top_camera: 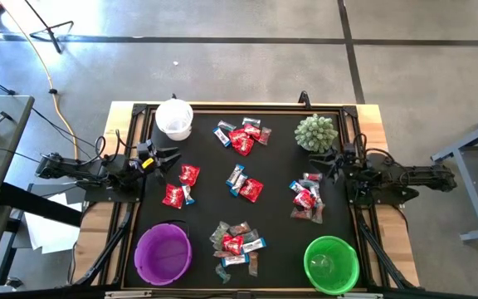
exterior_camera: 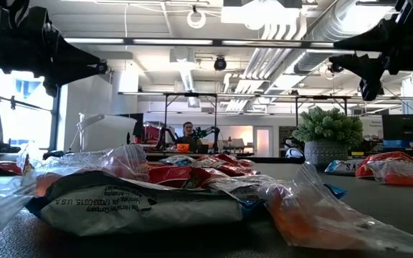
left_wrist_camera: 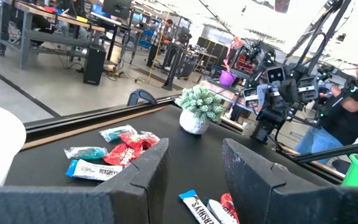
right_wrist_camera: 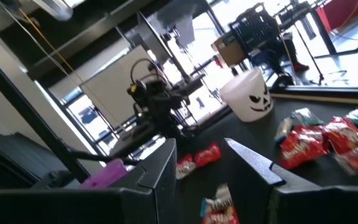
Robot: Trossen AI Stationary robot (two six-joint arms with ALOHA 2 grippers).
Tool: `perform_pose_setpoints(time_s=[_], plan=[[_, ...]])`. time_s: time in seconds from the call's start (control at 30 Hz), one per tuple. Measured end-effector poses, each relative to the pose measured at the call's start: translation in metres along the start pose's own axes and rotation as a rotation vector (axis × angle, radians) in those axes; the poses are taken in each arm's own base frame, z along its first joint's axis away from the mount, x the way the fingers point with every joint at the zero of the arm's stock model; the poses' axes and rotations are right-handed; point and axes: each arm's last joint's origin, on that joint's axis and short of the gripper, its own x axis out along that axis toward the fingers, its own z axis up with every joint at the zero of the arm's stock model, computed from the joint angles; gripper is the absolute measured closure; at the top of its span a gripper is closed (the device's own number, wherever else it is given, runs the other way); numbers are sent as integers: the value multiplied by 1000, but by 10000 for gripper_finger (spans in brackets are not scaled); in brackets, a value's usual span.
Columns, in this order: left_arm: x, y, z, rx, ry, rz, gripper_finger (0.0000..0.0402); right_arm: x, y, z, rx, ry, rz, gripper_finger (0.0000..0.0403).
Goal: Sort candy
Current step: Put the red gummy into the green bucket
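Wrapped candy lies in clusters on the black mat: at the far middle (top_camera: 241, 137), left (top_camera: 180, 186), centre (top_camera: 246, 184), right (top_camera: 307, 199) and near middle (top_camera: 235, 245). Red packets and blue-and-white bars show in the left wrist view (left_wrist_camera: 114, 155) and the right wrist view (right_wrist_camera: 319, 140). My left gripper (top_camera: 171, 158) is open and empty above the mat's left side, clear of the candy. My right gripper (top_camera: 326, 162) is open and empty above the mat's right side, next to the plant.
A white bucket (top_camera: 174, 119) stands at the far left, a purple bowl (top_camera: 163, 253) at the near left, a green bowl (top_camera: 332, 264) at the near right. A spiky pale green plant in a pot (top_camera: 316, 132) stands at the far right. A person (left_wrist_camera: 353, 106) sits beyond the table.
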Motion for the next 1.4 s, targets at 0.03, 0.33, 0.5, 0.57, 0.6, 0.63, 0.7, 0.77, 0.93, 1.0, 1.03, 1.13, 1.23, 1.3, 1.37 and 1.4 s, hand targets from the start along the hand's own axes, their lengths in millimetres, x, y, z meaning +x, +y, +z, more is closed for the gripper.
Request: perform_pose_setpoints(time_s=[0.03,0.33,0.5,0.57,0.6,0.63,0.7,0.77,0.93,1.0,1.03,1.13,1.23,1.3,1.37,1.4], plan=[[0,0,0,0,0,0,271,0,-1,-1,-2,8,-5,277],[0,0,0,0,0,0,271,0,-2,-4,-10,36,-23,277],[0,0,0,0,0,0,271,0,-3,-3,-6,25,-39,277],[0,0,0,0,0,0,271,0,-3,-3,34,20,-45,277],[0,0,0,0,0,0,271,0,-3,-3,62,19,-45,277],[0,0,0,0,0,-1,271,0,-3,-3,91,18,-47,277],[0,0,0,0,0,0,271,0,-3,-3,116,15,-51,277],[0,0,0,0,0,0,271,0,-3,-3,102,8,-60,277],[0,0,0,0,0,0,271,0,-4,-2,69,-7,-83,277],[0,0,0,0,0,0,271,0,-4,-2,101,-10,-84,277],[0,0,0,0,0,0,271,0,-4,-2,105,-11,-85,277],[0,0,0,0,0,0,271,0,-4,-1,56,-20,-88,277],[0,0,0,0,1,0,271,0,-3,1,60,-54,-87,277],[0,0,0,0,0,0,271,0,-2,3,67,-80,-83,277],[0,0,0,0,0,0,271,0,-1,5,70,-111,-93,277],[0,0,0,0,0,0,271,0,-1,6,68,-122,-100,277]])
